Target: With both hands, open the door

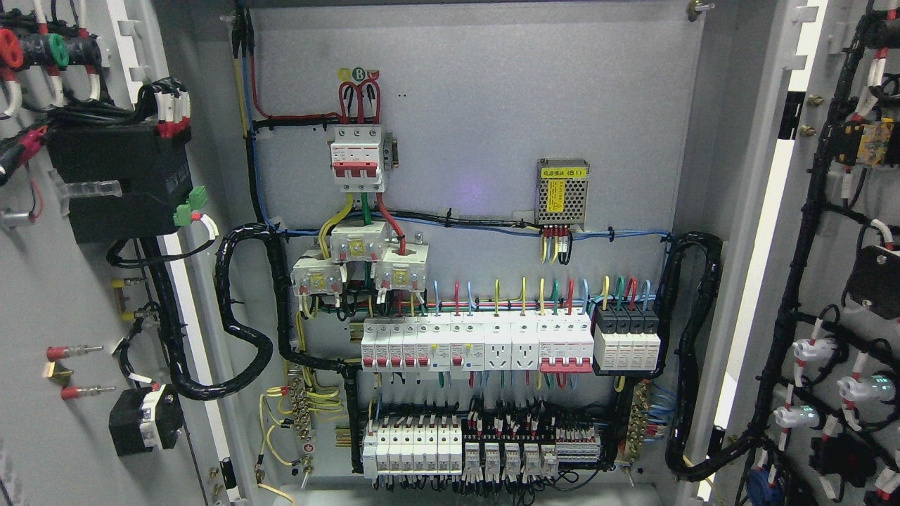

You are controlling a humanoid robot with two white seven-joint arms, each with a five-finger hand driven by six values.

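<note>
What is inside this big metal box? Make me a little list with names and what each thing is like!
place: inside of a grey electrical cabinet
left door: swung open, wires and black parts on its inner side
right door: swung open, black cable bundles and small lamps on its inner side
top switch: white with red levers, red wires looping in above
metal box: small, with yellow label
middle row: white switches and two sockets
bottom row: more white switches
robot hands: none in view
</note>
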